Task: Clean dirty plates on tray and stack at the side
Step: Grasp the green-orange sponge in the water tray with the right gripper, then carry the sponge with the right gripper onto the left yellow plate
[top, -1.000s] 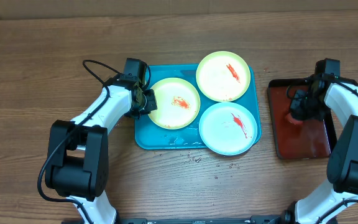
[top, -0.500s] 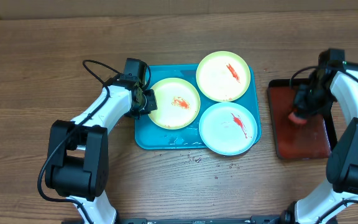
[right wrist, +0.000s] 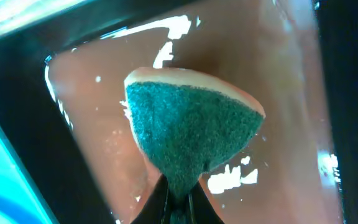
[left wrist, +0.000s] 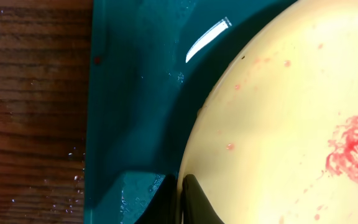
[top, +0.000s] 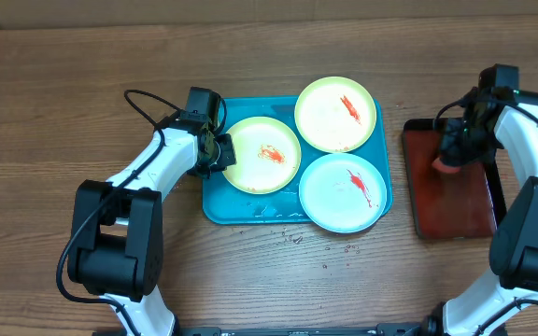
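Left fingers: closed tight on the left rim of the left yellow-green plate. The wrist view shows one dark finger lying over the rim edge. Judged purpose is to pin the plate so it cannot slide on the wet surface under scrubbing.
Right fingers: pinched shut on one corner of the sponge, its green scouring face hanging free. A corner hold is judged to leave the widest face available for wiping.
Sponge position: over the dark red tray, well apart from every plate. Contact with that tray's wet floor cannot be determined.
Plates, location: all three lie flat in the turquoise tray, none stacked. The held plate is at the left, the upper yellow-green plate at the far right, and the white plate at the near right. The white plate's near edge appears to lie over the tray rim.
Plates, condition: each carries a red sauce smear near its centre; none judged clean.
Bench: no plate stacked at the side yet. Water droplets lie just in front of the turquoise tray.
Stage: judged early, with sponge loaded, first plate steadied, and wiping not begun.
Risk: a thin rim hold may slip or tilt the plate if sponge pressure falls far from the grip.
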Action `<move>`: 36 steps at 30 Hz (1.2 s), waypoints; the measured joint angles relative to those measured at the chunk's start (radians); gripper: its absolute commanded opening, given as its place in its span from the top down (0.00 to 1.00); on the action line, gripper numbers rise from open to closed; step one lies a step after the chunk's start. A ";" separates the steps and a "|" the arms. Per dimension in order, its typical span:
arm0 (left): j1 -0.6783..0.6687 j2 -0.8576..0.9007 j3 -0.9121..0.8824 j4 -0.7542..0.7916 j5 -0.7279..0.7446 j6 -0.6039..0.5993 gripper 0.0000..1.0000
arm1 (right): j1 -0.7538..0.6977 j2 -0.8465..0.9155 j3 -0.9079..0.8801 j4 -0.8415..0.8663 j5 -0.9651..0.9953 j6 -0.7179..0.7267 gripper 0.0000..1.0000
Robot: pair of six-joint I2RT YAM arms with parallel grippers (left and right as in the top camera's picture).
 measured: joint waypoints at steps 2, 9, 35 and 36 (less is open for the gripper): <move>0.000 0.000 0.000 0.001 0.000 0.000 0.96 | 0.002 0.000 -0.042 0.036 -0.006 -0.012 0.96; 0.000 0.000 0.000 0.003 0.000 0.000 0.96 | 0.003 -0.002 -0.193 0.187 -0.011 -0.031 0.96; 0.000 0.000 0.000 0.003 0.000 0.008 0.96 | 0.003 -0.005 0.002 -0.084 -0.093 -0.004 0.96; 0.000 0.000 0.000 0.003 0.001 0.012 0.96 | 0.003 -0.005 0.040 -0.108 -0.096 -0.004 0.96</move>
